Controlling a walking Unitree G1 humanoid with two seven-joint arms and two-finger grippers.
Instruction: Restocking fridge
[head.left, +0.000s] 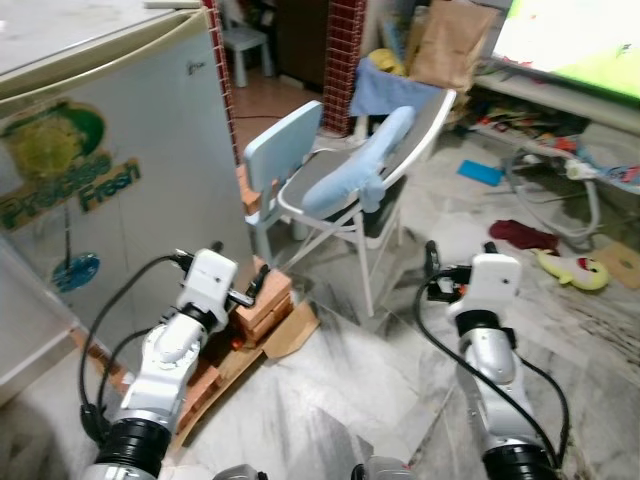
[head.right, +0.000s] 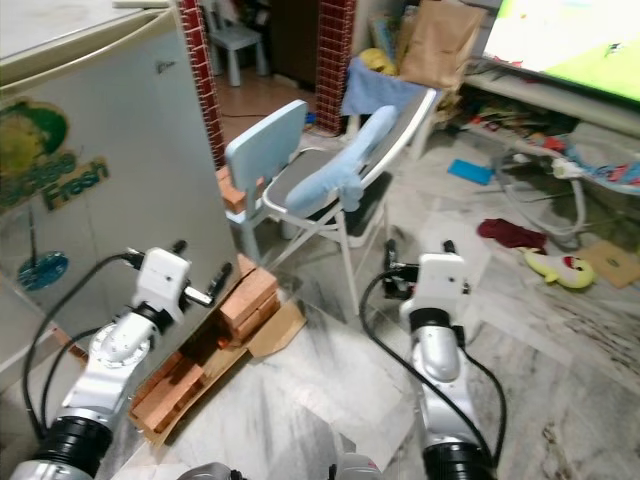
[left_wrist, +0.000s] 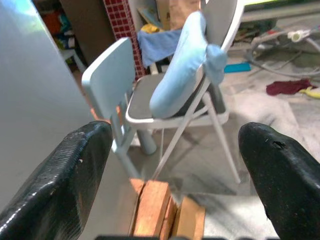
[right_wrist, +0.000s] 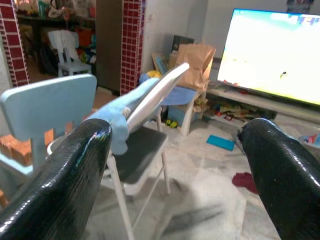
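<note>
I stand before the fridge (head.left: 110, 190), which rises on my left with its pale door closed and a green "Fresh" sticker (head.left: 62, 175) on the front. My left hand (left_wrist: 172, 170) is raised low in front of me, its two black fingers (left_wrist: 60, 185) spread wide with nothing between them; past them I see a stack of bricks (head.left: 262, 302) lying on a sheet of cardboard (head.left: 285, 335) by the fridge's lower corner. My right hand (right_wrist: 175, 175) is held out at about the same height, its fingers (right_wrist: 282, 175) also parted and gripping nothing.

Ahead of both hands stands a folding chair (head.left: 385, 170) with a white frame and a dark seat, and a light blue cushion (head.left: 360, 165) is draped over its back and seat. Just beside it, nearer the fridge, is a small light blue chair (head.left: 280, 150). A brown paper bag (head.left: 452, 42) stands behind them, next to a red-tiled pillar (head.left: 343, 60). To my right, a bright screen (right_wrist: 272, 55) sits on a low stand. The marble floor (head.left: 350, 400) there carries a dark red cloth (head.left: 522, 235), a yellow toy (head.left: 575, 268), a blue flat thing (head.left: 480, 172) and some grey hose (head.left: 560, 195).
</note>
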